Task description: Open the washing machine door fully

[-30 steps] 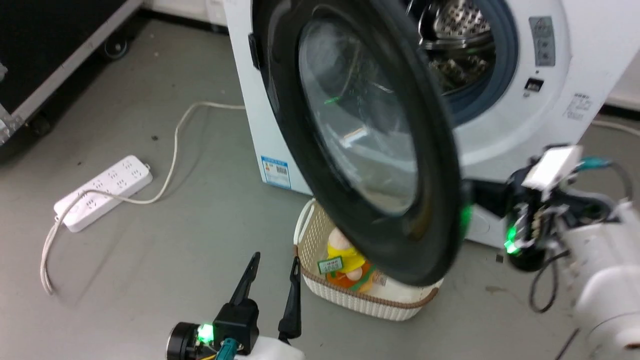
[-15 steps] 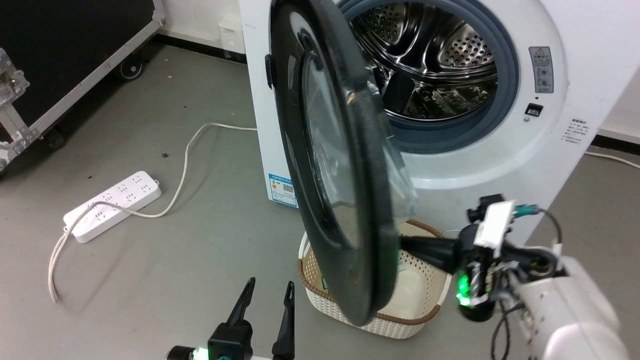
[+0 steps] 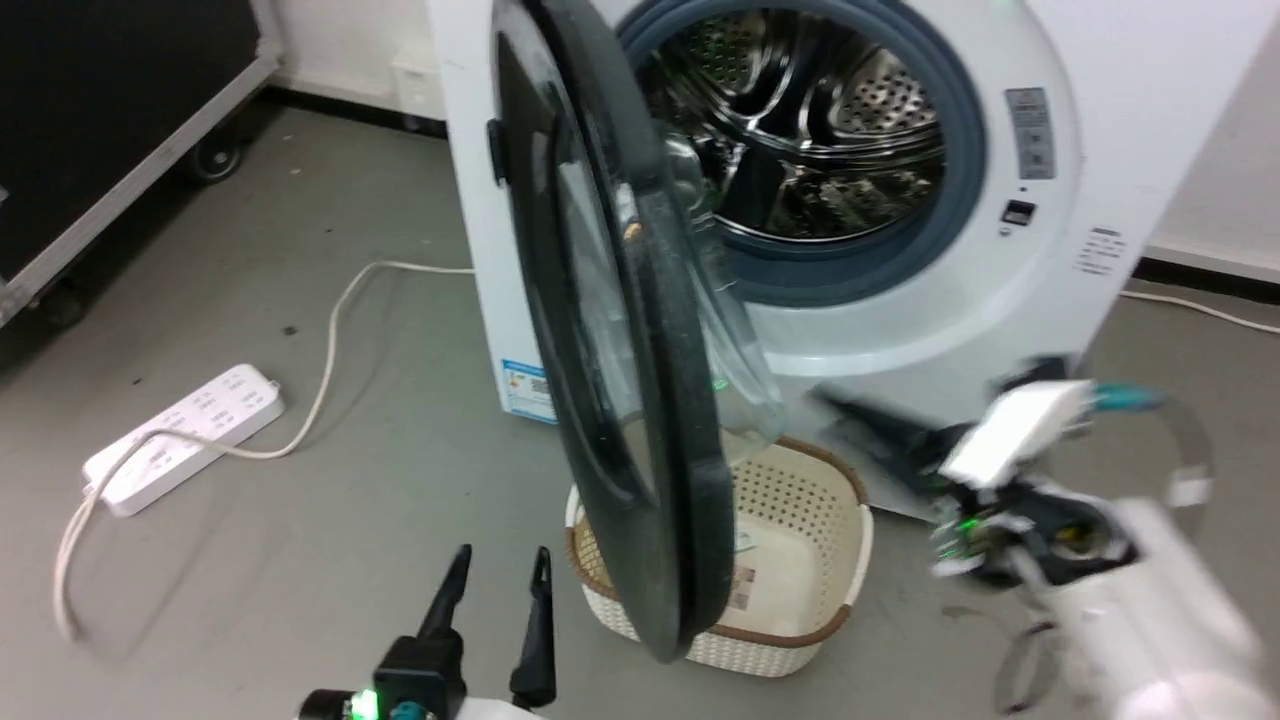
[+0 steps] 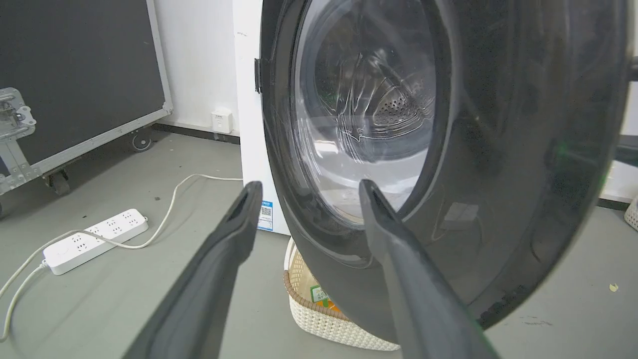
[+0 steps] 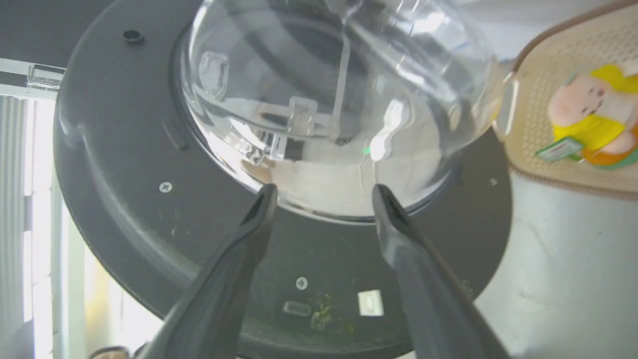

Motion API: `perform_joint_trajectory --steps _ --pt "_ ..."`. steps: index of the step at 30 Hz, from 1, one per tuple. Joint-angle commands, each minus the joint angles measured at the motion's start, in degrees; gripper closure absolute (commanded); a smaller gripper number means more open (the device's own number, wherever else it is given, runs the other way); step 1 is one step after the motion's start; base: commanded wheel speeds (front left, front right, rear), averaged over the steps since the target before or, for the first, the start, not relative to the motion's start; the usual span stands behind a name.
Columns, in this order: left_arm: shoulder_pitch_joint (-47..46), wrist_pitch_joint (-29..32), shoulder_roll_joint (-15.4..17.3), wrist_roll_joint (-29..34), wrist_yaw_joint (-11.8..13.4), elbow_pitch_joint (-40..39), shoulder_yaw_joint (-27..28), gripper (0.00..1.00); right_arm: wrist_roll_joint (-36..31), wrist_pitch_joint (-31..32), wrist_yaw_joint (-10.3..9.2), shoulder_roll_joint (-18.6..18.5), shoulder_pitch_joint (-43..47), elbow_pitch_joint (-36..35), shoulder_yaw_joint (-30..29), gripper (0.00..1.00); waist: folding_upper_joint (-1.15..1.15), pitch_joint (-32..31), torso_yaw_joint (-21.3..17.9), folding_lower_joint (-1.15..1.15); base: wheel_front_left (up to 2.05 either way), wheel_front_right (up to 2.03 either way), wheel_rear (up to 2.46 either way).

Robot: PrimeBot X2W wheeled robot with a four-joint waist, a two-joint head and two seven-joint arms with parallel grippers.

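The washing machine door (image 3: 610, 400) stood roughly edge-on to the head camera, swung out to about a right angle from the front of the washing machine (image 3: 1010, 300). The steel drum (image 3: 800, 140) and its grey gasket (image 3: 962, 200) lay fully exposed. By that look the job was about half done: the latch was free and the opening was clear, but the door had a good part of its arc left before it would lie back toward the machine's left side.

The right hand (image 5: 323, 192) was on the inner side of the door. Its two fingers were spread and held nothing, and they pointed at the rim of the bulging glass bowl. The left hand (image 3: 502, 552) hovered low on the outer side, also spread wide and empty, with the glossy black face close before it in its wrist view.

A cream basket (image 3: 790, 655) sat on the floor just under the door's lower edge, with a soft toy (image 5: 593, 124) in it. Whether the door cleared its rim could not be told. The left hand probably stood in the path of any further swing. A white power strip (image 3: 185, 425) and its cable (image 3: 330, 330) lay well off to the left, near a black wheeled case (image 3: 100, 120).
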Motion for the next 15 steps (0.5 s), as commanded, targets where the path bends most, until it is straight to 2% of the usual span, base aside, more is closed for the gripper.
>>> perform_joint_trajectory --steps 1,6,10,13,15 --pt "0.0 -0.3 0.1 -0.2 -0.4 -0.4 0.5 0.0 -2.8 -4.0 0.07 -2.7 2.1 -3.1 -0.2 0.0 0.0 -0.4 -1.1 0.0 0.0 0.0 0.0" --pt "0.1 -0.3 0.1 -0.7 -1.5 -1.1 2.1 0.0 -20.1 -23.9 0.07 -12.2 9.5 -19.4 3.5 0.0 0.0 -1.3 -4.2 0.0 0.0 0.0 0.0" --pt "0.8 -0.3 0.1 -1.1 -2.2 -1.7 3.8 0.0 -36.2 -40.3 0.07 -19.1 16.7 -27.1 5.4 0.0 0.0 -2.3 -7.1 0.0 0.0 0.0 0.0" --pt "1.6 -0.3 0.1 -1.5 -3.2 -1.8 4.8 0.0 -47.2 -48.2 0.07 -20.3 22.4 -29.2 3.4 0.0 0.0 -2.9 -9.2 0.0 0.0 0.0 0.0" --pt "1.9 -0.3 0.1 -1.7 -3.7 -1.7 5.4 0.0 -53.3 -50.1 0.07 -18.3 26.3 -30.8 -0.4 0.0 0.0 -3.1 -10.3 0.0 0.0 0.0 0.0"
